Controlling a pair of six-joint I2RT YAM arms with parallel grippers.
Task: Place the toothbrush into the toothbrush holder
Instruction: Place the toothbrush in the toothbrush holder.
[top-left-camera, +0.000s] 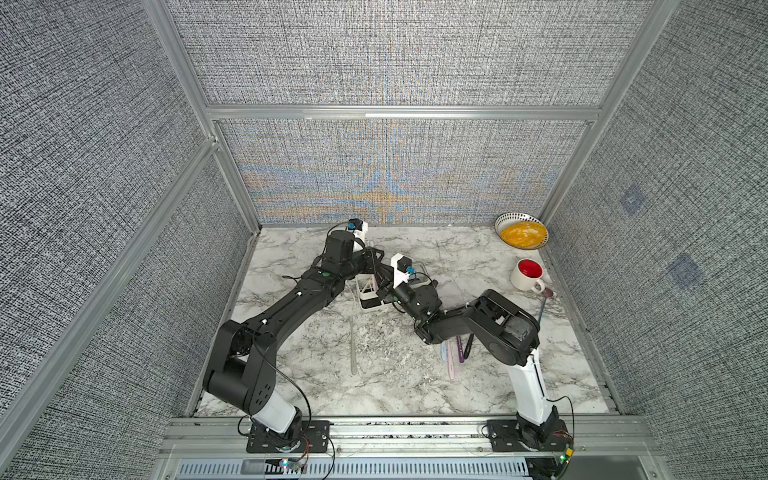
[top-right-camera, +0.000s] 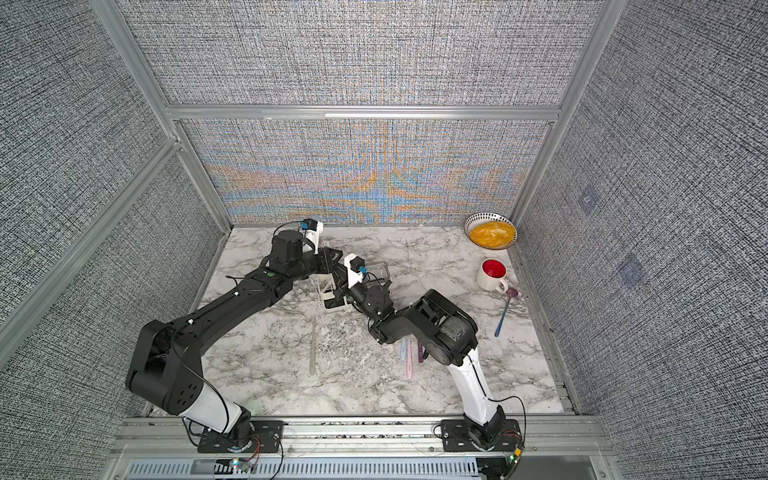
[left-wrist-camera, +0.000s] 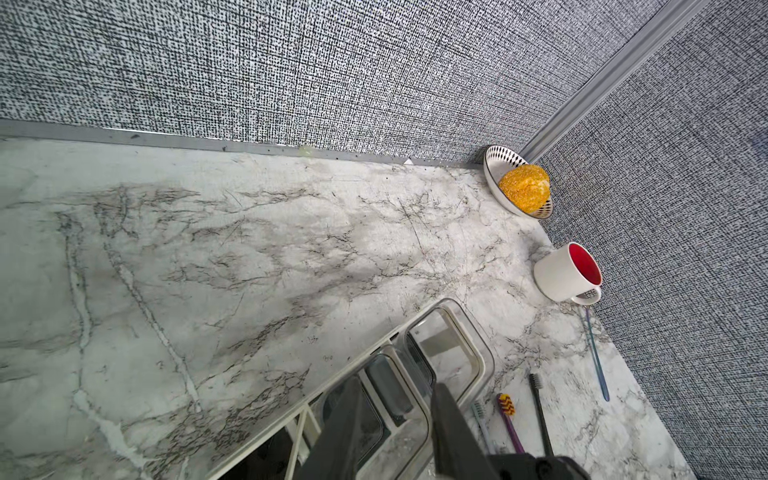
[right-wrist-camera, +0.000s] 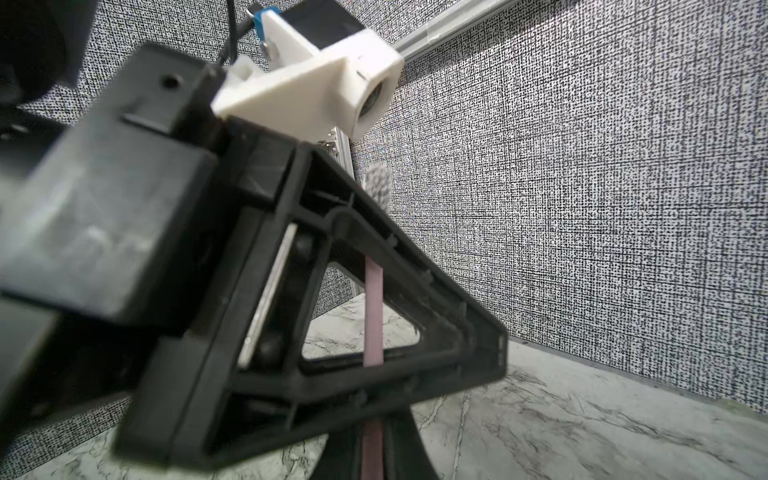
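Above the marble tabletop (top-left-camera: 395, 390) I judge a right-to-left handover in hand: my right pincer (right-wrist-camera: 372, 449) is clamped on the pink plastic toothbrush (right-wrist-camera: 372, 307), with the white three-section frame holder (left-wrist-camera: 484, 361) below. I cannot tell the grip of the left pincer (left-wrist-camera: 397, 386). Next: left closes, right releases.

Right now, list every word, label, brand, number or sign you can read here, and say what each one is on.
No readable text in any view.
pink toothbrush: handle bare where visible.
toothbrush holder: no label seen.
white mug: plain outside.
bowl: black diamond pattern only, no letters.
green dot on the left arm: no characters.
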